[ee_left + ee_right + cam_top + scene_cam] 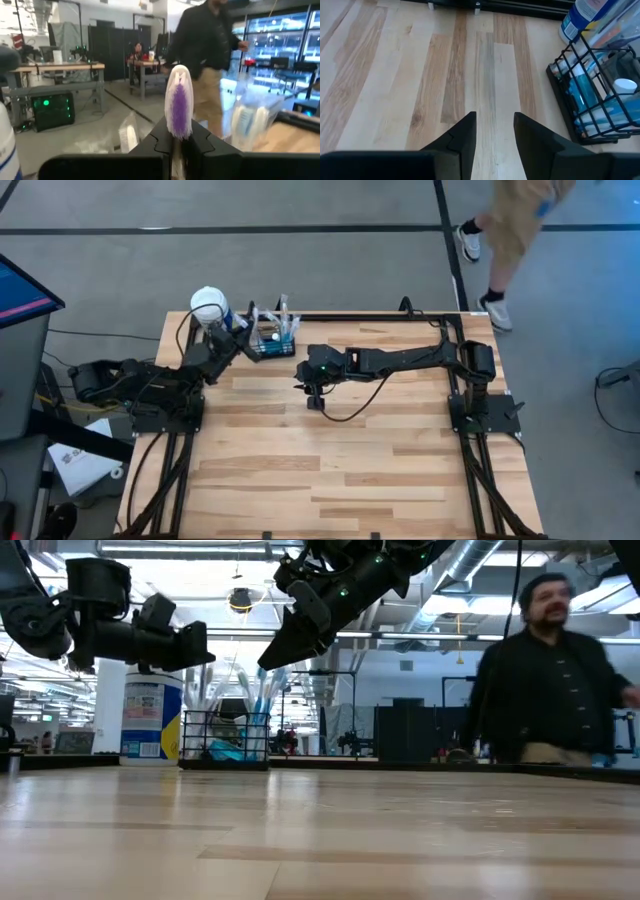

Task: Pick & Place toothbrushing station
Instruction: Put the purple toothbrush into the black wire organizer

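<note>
The black wire-mesh caddy stands on its base at the table's far edge, left of centre, holding several toothbrushes and tubes; it also shows in the low view and the right wrist view. My left gripper is just left of the caddy and above the table, shut on a white toothbrush with purple bristles. My right gripper hangs open and empty above the table, right of the caddy and nearer than it. My left gripper pinches the toothbrush between its two fingers, just below the bristled head. The head sticks out past the fingertips, bristles facing the wrist camera. The handle is hidden behind the fingers. The brush is lifted clear of the table.
A blue-labelled bottle with a white cap stands just left of the caddy, beside my left arm. A person walks past the table's far right corner. Bare wooden tabletop lies toward the near edge.
</note>
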